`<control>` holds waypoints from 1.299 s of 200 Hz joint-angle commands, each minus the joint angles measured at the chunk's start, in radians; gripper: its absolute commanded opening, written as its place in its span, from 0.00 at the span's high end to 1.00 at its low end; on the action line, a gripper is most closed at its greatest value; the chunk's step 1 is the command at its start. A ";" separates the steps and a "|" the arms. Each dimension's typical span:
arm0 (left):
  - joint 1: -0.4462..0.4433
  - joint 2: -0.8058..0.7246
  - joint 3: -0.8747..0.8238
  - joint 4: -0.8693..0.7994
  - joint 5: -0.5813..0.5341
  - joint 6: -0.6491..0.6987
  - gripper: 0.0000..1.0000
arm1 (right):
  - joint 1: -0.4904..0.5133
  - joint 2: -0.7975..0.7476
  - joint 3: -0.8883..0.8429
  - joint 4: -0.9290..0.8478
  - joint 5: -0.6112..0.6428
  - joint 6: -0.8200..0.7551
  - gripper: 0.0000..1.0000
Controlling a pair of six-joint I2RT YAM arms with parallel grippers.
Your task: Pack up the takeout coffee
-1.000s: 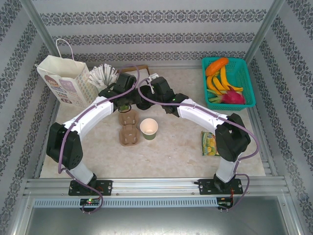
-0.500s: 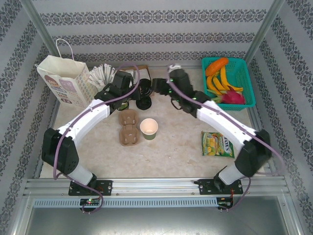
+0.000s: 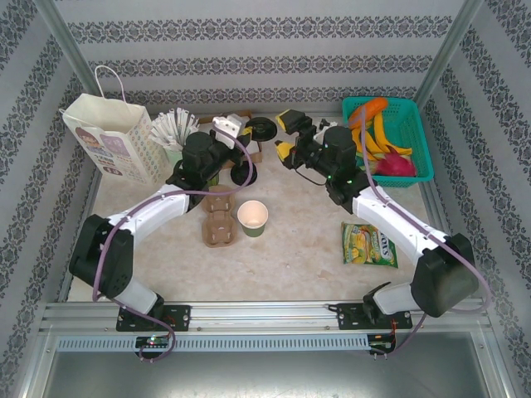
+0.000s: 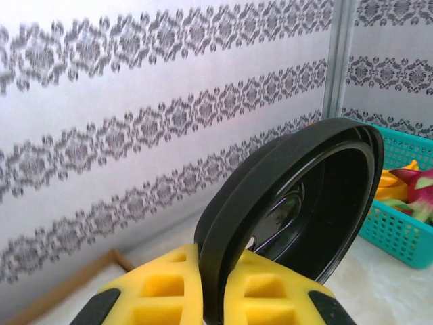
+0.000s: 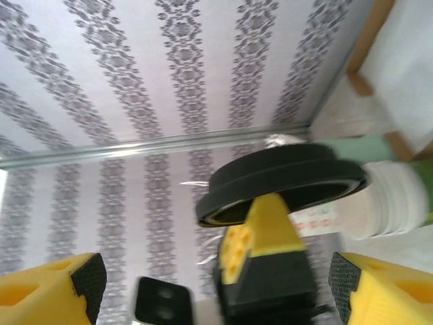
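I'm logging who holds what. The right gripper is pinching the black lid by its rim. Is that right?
No, the arm is wrong. The left gripper is pinching the black lid by its rim, as the left wrist view shows. The right gripper is open and holds nothing.

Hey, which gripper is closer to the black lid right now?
Left. The left gripper is clamped on the rim of the black lid. The right gripper hangs open just to the lid's right in the top view, not touching it.
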 commanded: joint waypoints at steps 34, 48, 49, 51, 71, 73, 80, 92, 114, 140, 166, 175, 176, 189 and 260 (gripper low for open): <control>0.002 0.042 0.025 0.312 0.049 0.213 1.00 | 0.040 0.030 -0.052 0.312 0.050 0.297 0.15; 0.002 0.040 0.021 0.344 0.067 0.221 1.00 | 0.051 0.045 -0.065 0.357 0.094 0.339 0.18; 0.002 0.040 0.020 0.345 0.068 0.221 1.00 | 0.052 0.048 -0.066 0.361 0.097 0.342 0.19; 0.002 0.040 0.019 0.348 0.069 0.222 1.00 | 0.052 0.049 -0.068 0.364 0.104 0.346 0.20; 0.001 0.043 -0.001 0.400 0.094 0.235 1.00 | 0.054 0.076 -0.075 0.458 0.153 0.383 0.26; 0.002 0.044 -0.003 0.406 0.097 0.238 1.00 | 0.054 0.077 -0.075 0.466 0.160 0.383 0.27; 0.003 0.046 -0.009 0.421 0.107 0.242 1.00 | 0.053 0.080 -0.074 0.475 0.170 0.384 0.29; 0.006 0.050 -0.015 0.437 0.118 0.245 1.00 | 0.054 0.083 -0.074 0.486 0.193 0.384 0.33; 0.009 0.056 -0.024 0.465 0.134 0.247 1.00 | 0.053 0.086 -0.073 0.518 0.213 0.383 0.39; 0.012 0.058 -0.024 0.472 0.154 0.253 1.00 | 0.048 0.080 -0.085 0.518 0.221 0.374 0.47; 0.012 0.059 -0.027 0.480 0.162 0.251 1.00 | 0.050 0.081 -0.099 0.540 0.239 0.377 0.57; 0.012 0.060 -0.030 0.491 0.159 0.248 1.00 | 0.050 0.077 -0.105 0.543 0.250 0.377 0.60; 0.013 0.060 -0.030 0.493 0.158 0.248 1.00 | 0.050 0.076 -0.106 0.544 0.253 0.376 0.60; 0.016 0.061 -0.035 0.510 0.151 0.239 1.00 | 0.053 0.066 -0.126 0.548 0.281 0.381 0.62; 0.020 0.061 -0.050 0.532 0.209 0.203 1.00 | 0.053 0.052 -0.122 0.575 0.301 0.344 0.69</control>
